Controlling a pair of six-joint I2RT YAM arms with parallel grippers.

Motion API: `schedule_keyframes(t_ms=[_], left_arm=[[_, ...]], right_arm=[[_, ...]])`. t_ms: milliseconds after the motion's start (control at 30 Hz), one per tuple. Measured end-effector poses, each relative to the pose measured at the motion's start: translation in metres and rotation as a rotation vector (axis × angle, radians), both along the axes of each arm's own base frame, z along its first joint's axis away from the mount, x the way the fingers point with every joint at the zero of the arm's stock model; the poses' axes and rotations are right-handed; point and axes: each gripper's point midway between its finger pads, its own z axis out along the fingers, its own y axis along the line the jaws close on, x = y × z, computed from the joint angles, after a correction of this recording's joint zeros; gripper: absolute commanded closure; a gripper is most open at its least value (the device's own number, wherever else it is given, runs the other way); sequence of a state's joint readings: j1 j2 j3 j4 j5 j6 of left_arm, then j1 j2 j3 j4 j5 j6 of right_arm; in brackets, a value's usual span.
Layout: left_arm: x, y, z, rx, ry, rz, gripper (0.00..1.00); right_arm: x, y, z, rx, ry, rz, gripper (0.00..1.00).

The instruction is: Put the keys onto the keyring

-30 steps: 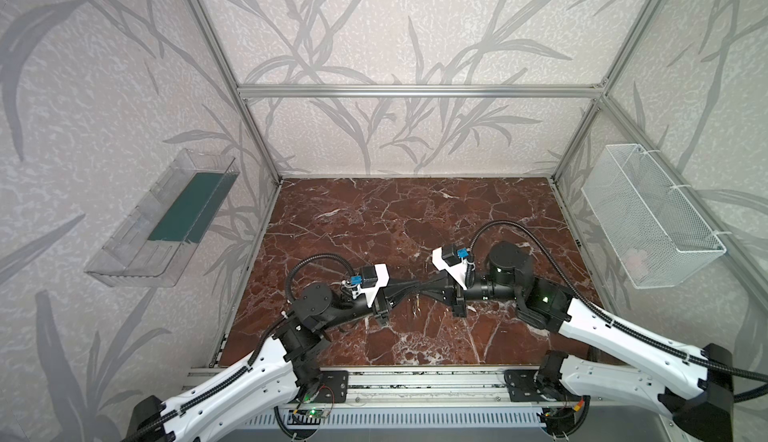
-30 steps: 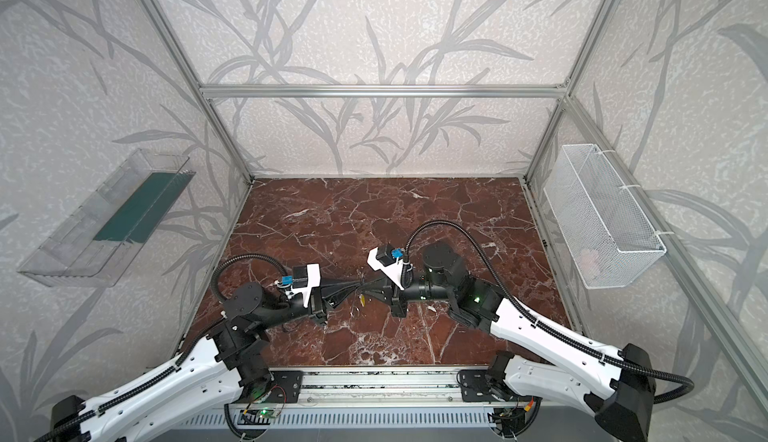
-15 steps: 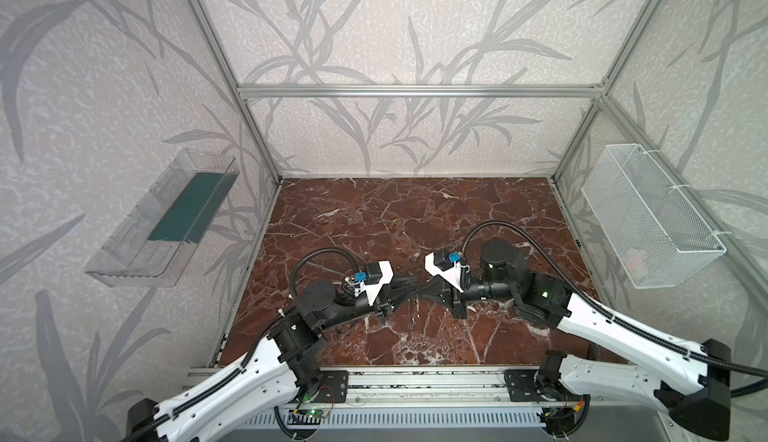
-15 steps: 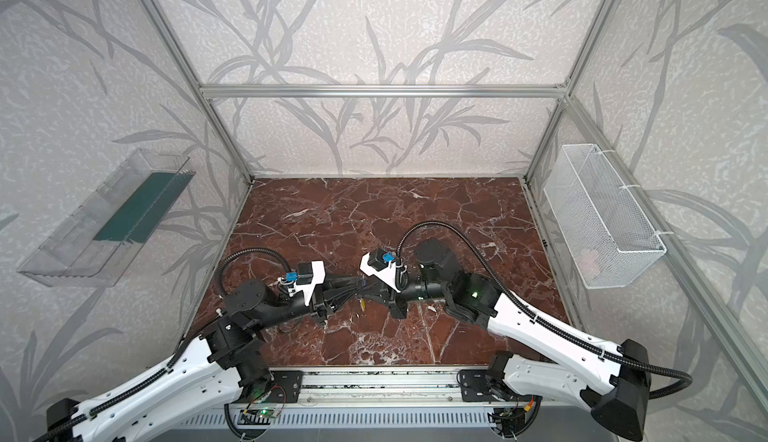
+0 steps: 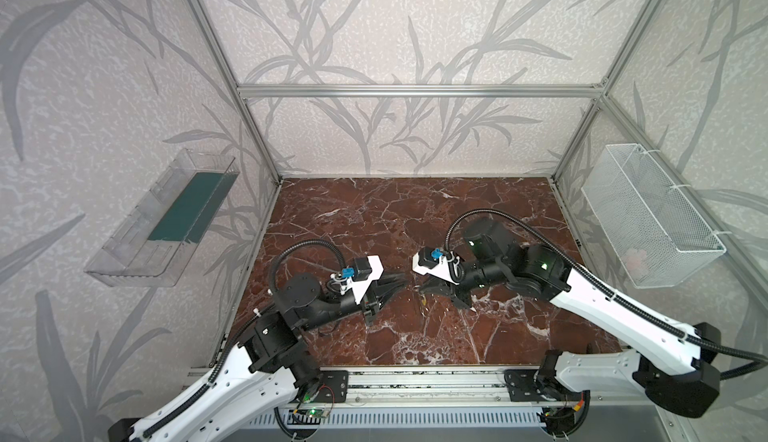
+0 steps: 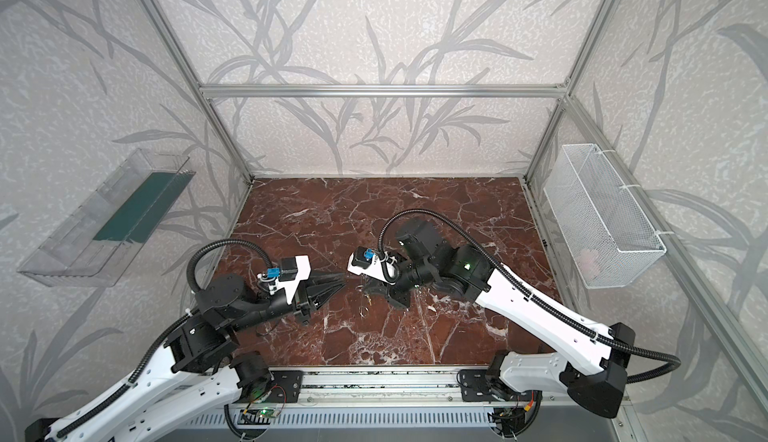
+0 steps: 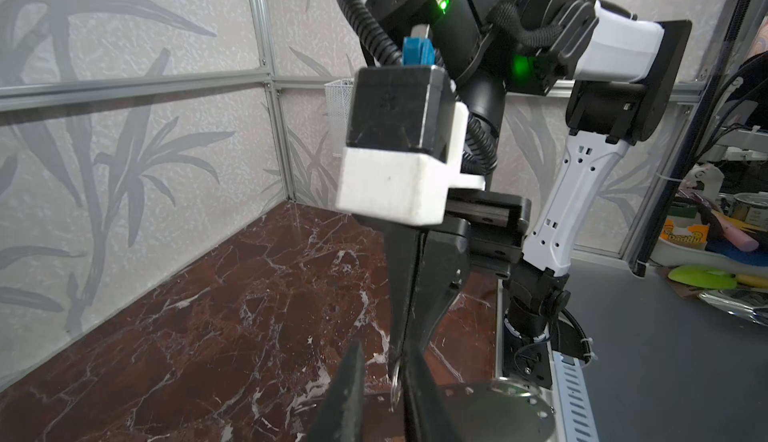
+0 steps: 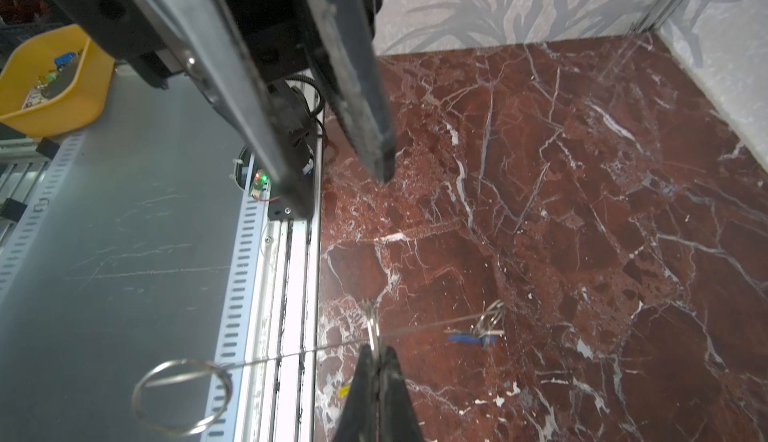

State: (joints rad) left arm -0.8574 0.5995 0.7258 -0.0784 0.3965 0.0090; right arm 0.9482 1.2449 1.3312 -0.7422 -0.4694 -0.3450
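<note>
While the left gripper (image 5: 401, 282) points toward 3 o'clock with jaws narrowly apart and empty, the right gripper (image 5: 422, 290) faces it toward 9 o'clock, clamped on the keyring (image 8: 371, 324), a metal ring threaded on a thin wire (image 8: 424, 327). A blue key (image 8: 471, 338) hangs on that wire; a yellow key (image 5: 423, 300) shows at 6 o'clock of the right gripper.
</note>
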Motion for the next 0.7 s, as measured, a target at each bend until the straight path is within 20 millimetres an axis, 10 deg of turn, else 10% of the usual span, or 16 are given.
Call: schedule_keyframes(t_ms=[700], left_arm=[[0.001,-0.036,-0.042,0.139,0.152,-0.142,0.82]], right_arm=[[-0.004,-0.011,-0.005,-0.065,-0.013,0.020,1.00]])
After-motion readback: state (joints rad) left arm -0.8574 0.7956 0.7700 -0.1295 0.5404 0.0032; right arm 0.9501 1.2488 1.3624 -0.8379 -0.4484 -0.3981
